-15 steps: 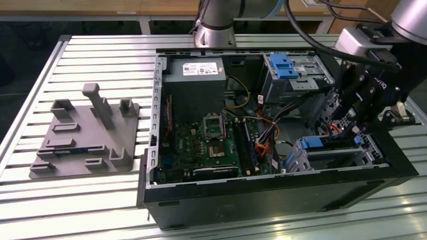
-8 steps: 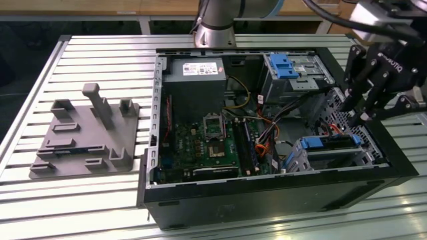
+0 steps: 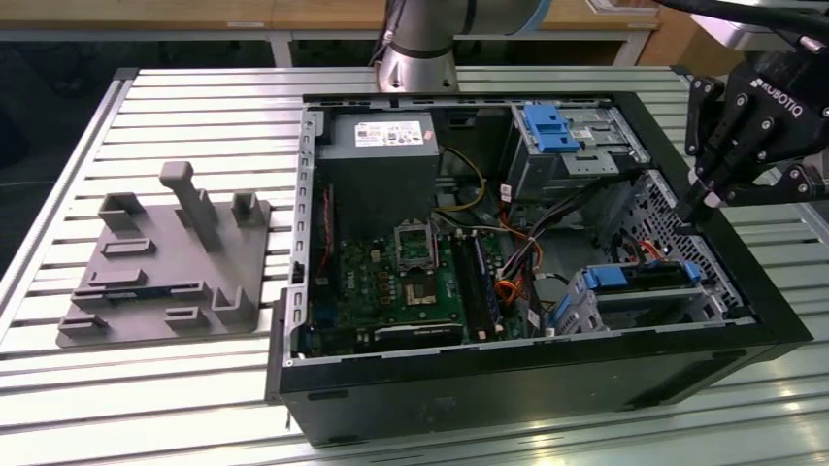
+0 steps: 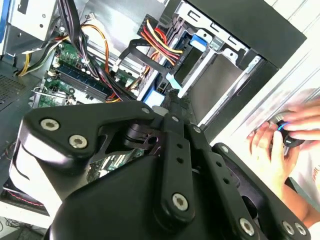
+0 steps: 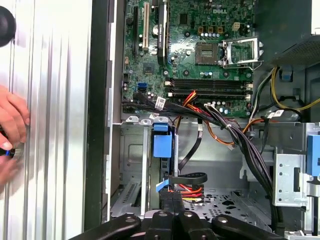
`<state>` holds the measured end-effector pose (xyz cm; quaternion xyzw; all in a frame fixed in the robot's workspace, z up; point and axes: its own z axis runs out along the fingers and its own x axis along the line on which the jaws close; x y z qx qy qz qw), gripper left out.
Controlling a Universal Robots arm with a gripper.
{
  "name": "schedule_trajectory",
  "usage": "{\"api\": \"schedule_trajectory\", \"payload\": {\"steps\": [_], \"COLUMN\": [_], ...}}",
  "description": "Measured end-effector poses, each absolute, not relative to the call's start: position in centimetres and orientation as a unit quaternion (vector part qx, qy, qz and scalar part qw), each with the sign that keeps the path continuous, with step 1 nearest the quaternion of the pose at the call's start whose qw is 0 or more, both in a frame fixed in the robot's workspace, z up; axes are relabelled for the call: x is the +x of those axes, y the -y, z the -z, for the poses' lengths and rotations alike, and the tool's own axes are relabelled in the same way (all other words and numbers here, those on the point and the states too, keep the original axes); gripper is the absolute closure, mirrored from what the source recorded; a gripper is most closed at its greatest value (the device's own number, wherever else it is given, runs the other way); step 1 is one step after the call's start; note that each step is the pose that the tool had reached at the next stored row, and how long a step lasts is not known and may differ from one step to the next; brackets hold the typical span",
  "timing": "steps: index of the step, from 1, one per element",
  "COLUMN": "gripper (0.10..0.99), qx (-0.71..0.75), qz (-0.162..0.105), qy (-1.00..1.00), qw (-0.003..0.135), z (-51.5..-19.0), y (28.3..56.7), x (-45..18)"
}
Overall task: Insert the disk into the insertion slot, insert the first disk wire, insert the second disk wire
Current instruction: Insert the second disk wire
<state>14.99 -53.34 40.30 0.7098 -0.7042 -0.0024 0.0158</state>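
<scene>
The disk (image 3: 644,280) is sitting inside the insertion slot (image 3: 589,313), the low perforated metal cage in the corner of the open computer case (image 3: 518,383) toward the exterior view's right. Its blue carrier is showing at the cage mouth, and in the first wrist view the blue front of the disk (image 5: 163,145) is lying level in the insertion slot (image 5: 131,170).

The tool (image 3: 690,209) is hanging over the case wall just above that cage, its black fingers pressed together with nothing between them; in the first wrist view the tool (image 5: 172,195) is pointing down beside a flat blue connector (image 5: 161,185) and a bundle of red, yellow and black wires (image 5: 187,189), very near them, though whether it is touching them cannot be told. In the second wrist view the tool (image 4: 175,100) is standing close to the disk (image 4: 197,42) and the slot's metal frame.

Further out, a taller cage with a blue latch (image 3: 550,126) is standing at the far side of the case, next to the green motherboard (image 3: 408,286). A grey holder (image 3: 169,262) is lying on the ribbed metal desk (image 3: 143,388) well apart from the case. A person's two hands are holding a small black object with a blue part beside the case.
</scene>
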Motion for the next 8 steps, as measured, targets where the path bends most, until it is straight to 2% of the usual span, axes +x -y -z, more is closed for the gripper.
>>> {"api": "schedule_trajectory", "payload": {"steps": [1, 8], "gripper": [0.984, 0.984], "qx": [0.71, 0.71], "qz": [0.002, 0.003], "qy": [0.704, 0.704], "qw": [0.016, 0.015], "z": [-40.3, -40.31], "y": [53.34, 53.34], "x": [14.99, 14.99]}}
